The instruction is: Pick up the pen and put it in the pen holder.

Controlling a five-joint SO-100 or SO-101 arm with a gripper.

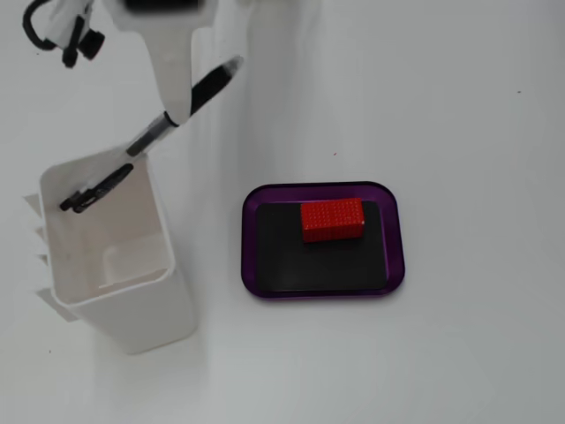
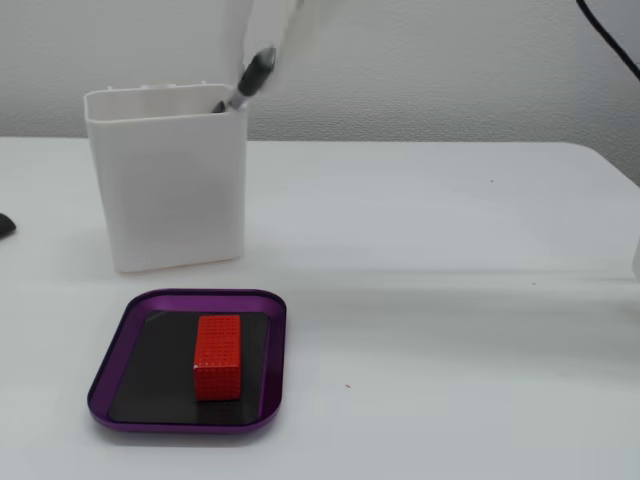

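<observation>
A black pen point(image 1: 205, 88) with a grey end hangs tilted over the far rim of the white pen holder point(image 1: 141, 309). Its lower end is inside the holder. My white gripper point(image 1: 179, 113) is shut on the pen's middle, coming down from the top of a fixed view. In another fixed view the pen point(image 2: 252, 78) leans up to the right out of the holder point(image 2: 170, 200), and the gripper is a pale blur above it. The pen's dark lower part point(image 1: 97, 188) lies inside the holder.
A purple tray point(image 1: 252, 252) with a black inset holds a red block point(image 1: 332, 219), right of the holder. It also shows in the other fixed view point(image 2: 275, 340), in front of the holder. A black cable point(image 1: 40, 26) loops beside the gripper.
</observation>
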